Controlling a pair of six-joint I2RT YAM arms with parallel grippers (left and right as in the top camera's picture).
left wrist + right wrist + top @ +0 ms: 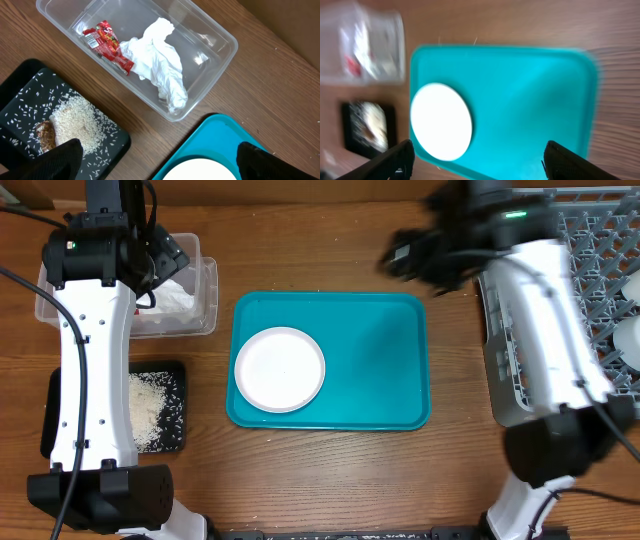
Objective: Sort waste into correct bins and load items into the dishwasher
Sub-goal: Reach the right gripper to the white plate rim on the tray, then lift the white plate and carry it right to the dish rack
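While my left gripper (165,162) and right gripper (485,162) are both hanging with fingers spread wide, gripping nothing, I am seeing one round white plate (280,368) lying flat on the left half of one teal tray (380,360), its long side running left to right. One clear tub (200,35) is holding one crumpled napkin (160,65) and one red wrapper (107,42) lying slantwise; one black tray (30,100) is carrying rice (75,122).

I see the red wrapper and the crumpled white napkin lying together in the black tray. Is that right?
Not quite. The red wrapper and the crumpled white napkin do lie together, but in the clear plastic tub, as the left wrist view shows. The black tray holds rice and a brown scrap.
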